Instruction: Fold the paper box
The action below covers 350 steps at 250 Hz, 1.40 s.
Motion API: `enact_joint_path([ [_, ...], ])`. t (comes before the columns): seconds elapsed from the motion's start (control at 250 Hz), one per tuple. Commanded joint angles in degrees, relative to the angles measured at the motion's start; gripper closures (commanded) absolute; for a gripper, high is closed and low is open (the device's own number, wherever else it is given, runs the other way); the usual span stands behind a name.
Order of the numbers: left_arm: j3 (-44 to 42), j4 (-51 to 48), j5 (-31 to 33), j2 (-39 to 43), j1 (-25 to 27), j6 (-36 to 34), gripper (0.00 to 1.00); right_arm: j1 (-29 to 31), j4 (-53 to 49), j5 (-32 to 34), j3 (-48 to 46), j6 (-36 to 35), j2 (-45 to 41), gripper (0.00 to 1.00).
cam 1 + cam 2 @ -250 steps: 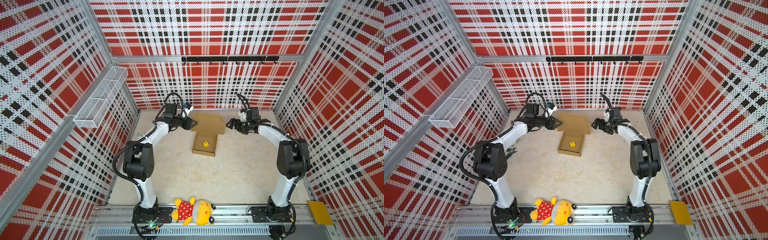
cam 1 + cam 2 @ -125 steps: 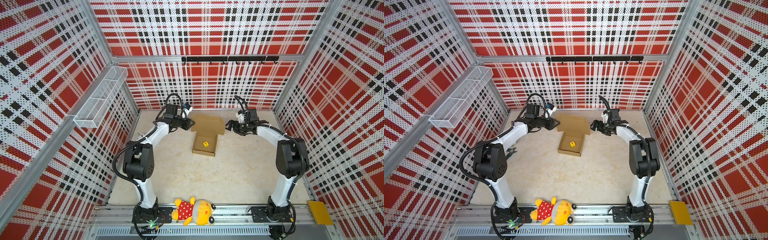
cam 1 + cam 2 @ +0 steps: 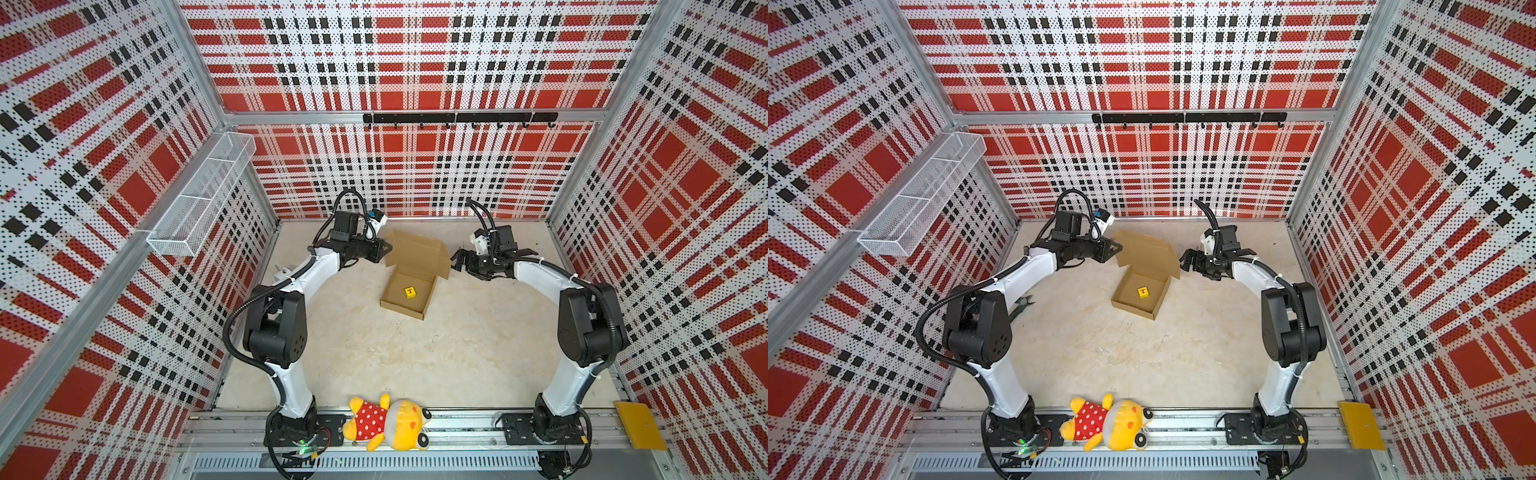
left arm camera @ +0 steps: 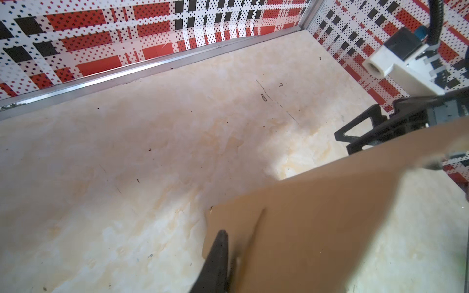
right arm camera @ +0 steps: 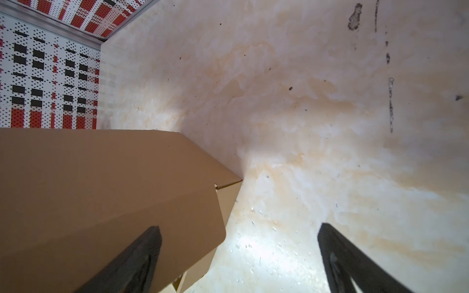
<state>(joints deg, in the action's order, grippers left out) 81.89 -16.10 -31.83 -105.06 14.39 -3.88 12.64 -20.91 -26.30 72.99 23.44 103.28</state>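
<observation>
Brown corrugated cardboard paper box (image 3: 424, 291) sits mid-frame on beige tabletop (image 3: 457, 353), lid up, small yellow cube (image 3: 410, 292) inside. Left pincer (image 3: 387, 249) at lid's left corner; clamping it. Right pincer (image 3: 457, 264) jaws wide apart, just beside lid's right edge.

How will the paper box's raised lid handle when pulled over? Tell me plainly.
The paper box is thin creased cardboard, so the lid probably hinges easily yet stays flat. It looks light: the shallow tray may slide on the smooth table, barely weighted by the small yellow cube.
</observation>
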Motion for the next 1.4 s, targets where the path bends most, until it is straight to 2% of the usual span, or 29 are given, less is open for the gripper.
enact_joint_path([
  [0.0,-1.2,2.8,-0.3,2.3,0.6,2.3,0.83,0.7,2.7,0.7,-2.0,0.0,-3.4,0.01],
  [0.684,-4.1,5.9,0.0,4.1,2.0,7.8,0.86,5.6,9.4,2.7,-14.1,3.7,-11.3,0.03],
  [1.068,-4.4,6.0,0.3,5.2,2.5,7.2,0.86,7.5,19.2,1.3,-19.6,4.0,-14.0,0.11],
  [1.285,-3.7,6.0,-0.1,4.1,2.6,7.8,0.86,9.7,20.5,1.1,-18.7,2.5,-12.3,0.15],
  [1.297,-3.6,5.9,-0.1,4.0,3.8,7.7,0.86,9.8,20.5,1.1,-18.7,2.5,-12.2,0.15],
  [1.397,-3.2,5.6,0.3,3.6,4.3,7.0,0.86,10.2,20.1,1.3,-19.3,-0.7,-12.6,0.16],
])
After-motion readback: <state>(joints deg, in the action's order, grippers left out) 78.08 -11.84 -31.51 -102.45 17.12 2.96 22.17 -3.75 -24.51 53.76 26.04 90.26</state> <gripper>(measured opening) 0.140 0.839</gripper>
